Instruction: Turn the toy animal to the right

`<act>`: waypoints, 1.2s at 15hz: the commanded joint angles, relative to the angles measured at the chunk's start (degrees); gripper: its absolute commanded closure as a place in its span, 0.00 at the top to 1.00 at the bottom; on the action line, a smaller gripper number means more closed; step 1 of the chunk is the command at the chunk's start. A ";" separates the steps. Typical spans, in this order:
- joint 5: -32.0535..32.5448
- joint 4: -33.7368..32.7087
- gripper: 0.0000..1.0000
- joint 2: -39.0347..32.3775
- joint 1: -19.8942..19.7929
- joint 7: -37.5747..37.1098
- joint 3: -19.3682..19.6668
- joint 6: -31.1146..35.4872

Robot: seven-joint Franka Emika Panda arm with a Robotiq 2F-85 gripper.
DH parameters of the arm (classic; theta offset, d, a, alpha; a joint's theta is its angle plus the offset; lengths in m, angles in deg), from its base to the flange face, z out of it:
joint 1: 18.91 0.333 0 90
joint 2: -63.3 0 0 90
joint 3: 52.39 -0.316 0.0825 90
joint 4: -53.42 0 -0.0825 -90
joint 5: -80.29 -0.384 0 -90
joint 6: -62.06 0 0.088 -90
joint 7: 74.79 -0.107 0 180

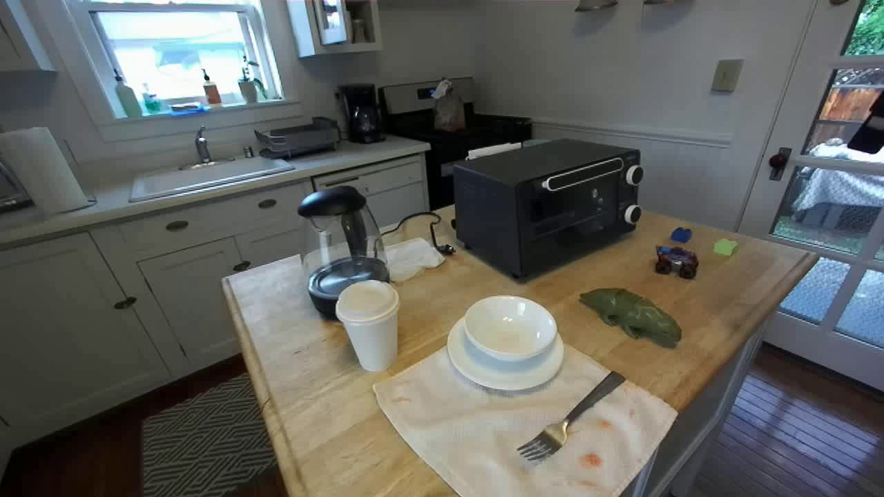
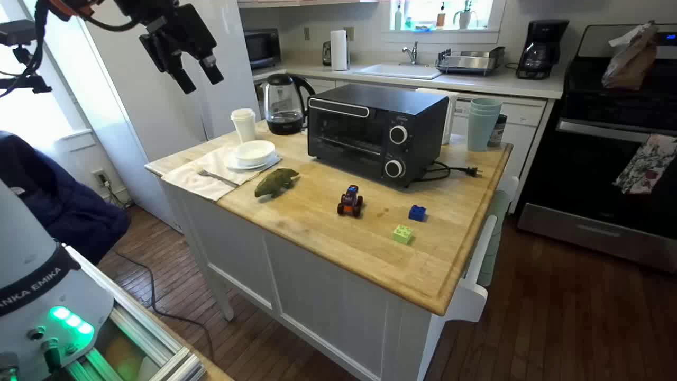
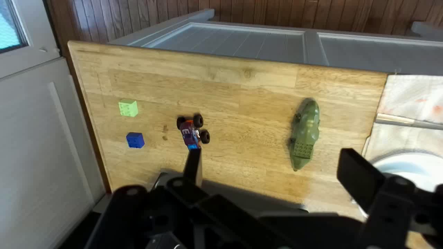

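The gripper [image 2: 200,80] is hovering empty, jaws wide; at its five o'clock in an exterior view the toy [image 2: 276,182] is lying, apparently awaiting the whole turn.

In an exterior view, the camera stands near the placemat [image 1: 483,449] end of the surface [image 1: 318,400], facing obliquely down toward the stove [image 1: 418,128]. In an exterior view, the camera stands well back near the robot base [image 2: 31,309], facing over the surface's long side toward the sink [image 2: 399,71]. The wrist view looks steeply down past the fingers [image 3: 358,178]; all views share the toy animal [image 3: 306,133].
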 commanded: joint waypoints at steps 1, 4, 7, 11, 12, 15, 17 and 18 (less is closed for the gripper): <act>0.32 0.36 1.00 -0.13 0.46 -0.29 0.34 -0.54; 0.32 1.02 1.00 -0.61 0.46 -0.29 0.35 -0.54; 0.32 1.02 1.00 -0.71 0.46 -0.29 0.35 -0.54; 0.32 1.02 1.00 -0.73 0.46 -0.29 0.35 -0.54; 0.59 0.61 1.00 -2.65 0.14 -0.98 -0.02 0.12; 0.74 -1.35 1.00 -9.02 -0.62 -1.59 1.20 3.79; 0.04 -2.78 1.00 -13.04 -0.08 -0.59 2.39 6.27; -0.43 -3.40 1.00 -14.99 0.28 -0.06 2.98 7.56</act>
